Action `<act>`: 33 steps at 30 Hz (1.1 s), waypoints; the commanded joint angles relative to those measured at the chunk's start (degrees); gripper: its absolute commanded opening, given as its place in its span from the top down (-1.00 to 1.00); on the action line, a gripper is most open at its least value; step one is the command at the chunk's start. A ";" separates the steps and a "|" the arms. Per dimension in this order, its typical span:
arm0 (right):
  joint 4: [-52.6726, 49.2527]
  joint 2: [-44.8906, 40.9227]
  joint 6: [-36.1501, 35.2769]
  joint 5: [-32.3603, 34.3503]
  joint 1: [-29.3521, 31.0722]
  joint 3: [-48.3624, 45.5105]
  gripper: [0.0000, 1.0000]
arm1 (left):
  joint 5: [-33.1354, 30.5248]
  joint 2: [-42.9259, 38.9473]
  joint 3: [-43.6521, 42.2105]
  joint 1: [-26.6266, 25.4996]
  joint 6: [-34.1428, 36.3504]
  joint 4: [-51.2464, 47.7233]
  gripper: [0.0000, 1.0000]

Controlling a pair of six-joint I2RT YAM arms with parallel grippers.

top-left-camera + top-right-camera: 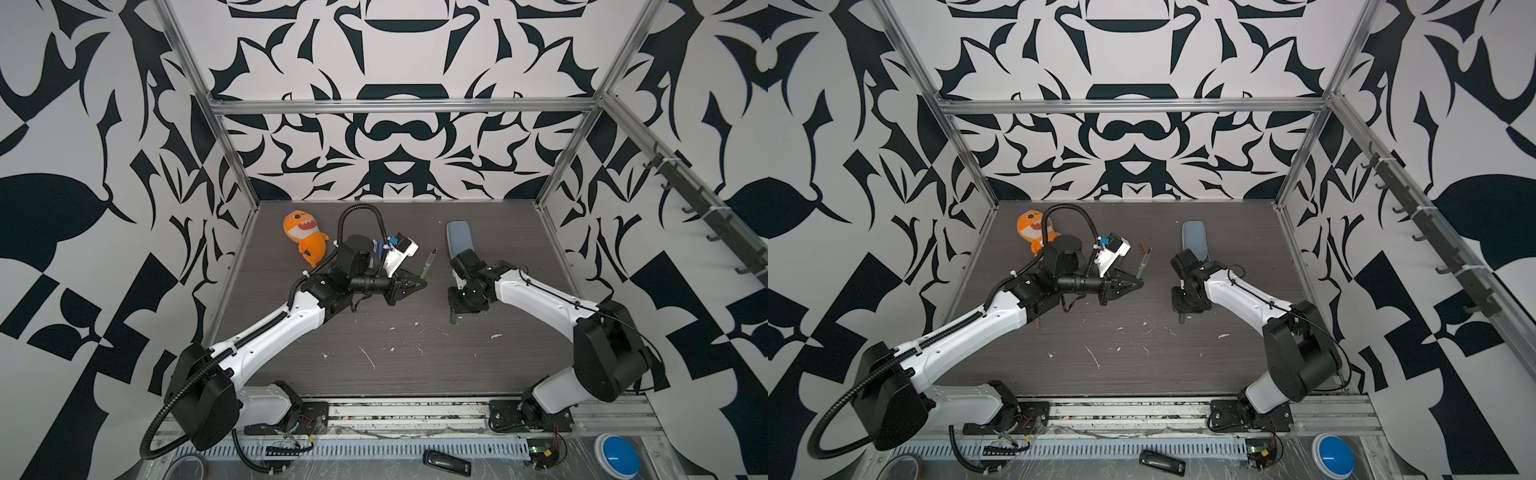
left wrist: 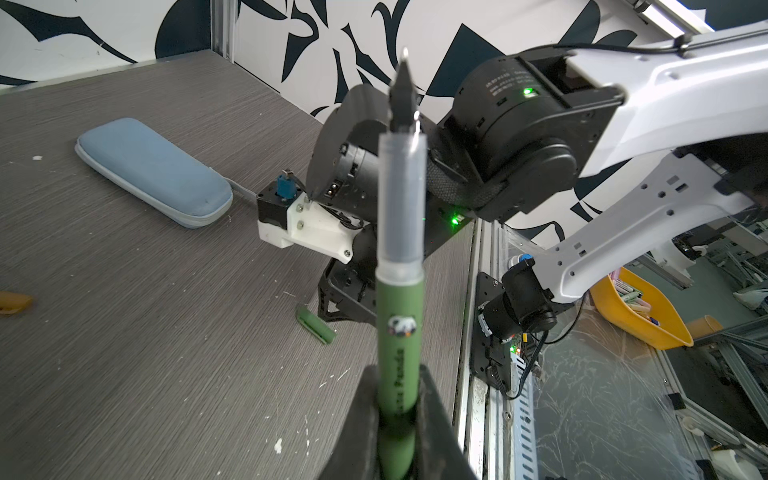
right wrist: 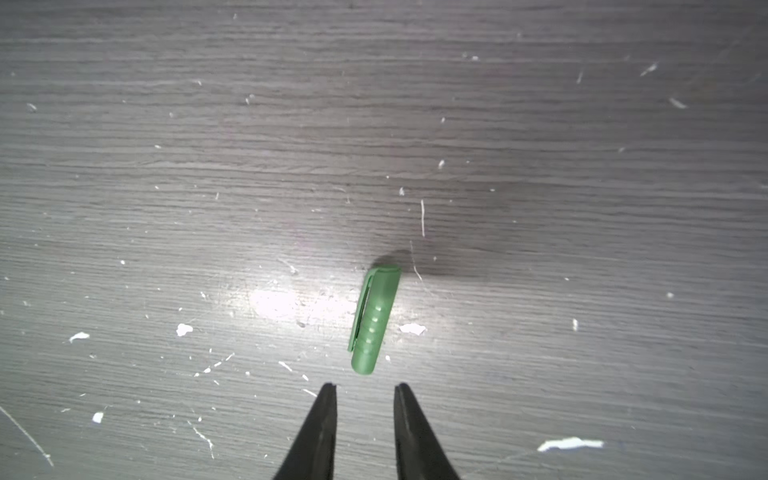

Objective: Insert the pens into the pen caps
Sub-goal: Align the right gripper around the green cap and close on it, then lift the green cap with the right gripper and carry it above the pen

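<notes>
A dark green pen (image 2: 401, 291) stands up out of my left gripper (image 2: 399, 374), which is shut on its barrel; the dark pointed tip points away from the gripper. Both top views show this pen (image 1: 428, 268) (image 1: 1143, 266) held above the table's middle by the left gripper (image 1: 422, 284). A green pen cap (image 3: 374, 320) lies flat on the table just beyond my right gripper (image 3: 365, 388), whose jaws stand a little apart with nothing between them. The cap (image 1: 454, 319) (image 2: 316, 324) pokes out from under the downward-pointing right wrist. An orange-brown piece (image 1: 1144, 246) lies behind the held pen.
A pale blue zip case (image 1: 459, 237) lies at the back right, just behind the right wrist. An orange plush shark (image 1: 305, 237) sits at the back left. White flecks dot the table's front middle. A metal frame and patterned walls enclose the table.
</notes>
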 commanded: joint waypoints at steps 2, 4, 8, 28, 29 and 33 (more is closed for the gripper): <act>2.50 2.52 -0.23 -2.95 -1.07 -0.39 0.50 | 0.59 -0.54 0.97 -0.21 0.44 0.33 0.95; 4.07 3.20 0.61 -1.28 -1.57 -1.27 0.51 | 0.59 -0.49 0.98 -0.17 0.44 0.42 0.95; 8.07 2.80 2.78 0.78 -1.54 -3.44 0.47 | 0.86 0.06 0.96 -0.28 0.29 0.43 0.95; 11.02 7.66 2.60 1.12 -1.70 -4.59 0.52 | 1.44 0.85 1.09 -0.20 0.09 0.43 0.95; 11.21 7.78 2.83 0.94 -1.70 -4.78 0.54 | 1.52 0.85 1.09 -0.16 0.09 0.42 0.95; 11.52 7.55 3.48 0.25 -1.70 -5.13 0.68 | 1.42 0.95 1.17 -0.21 0.09 0.42 0.95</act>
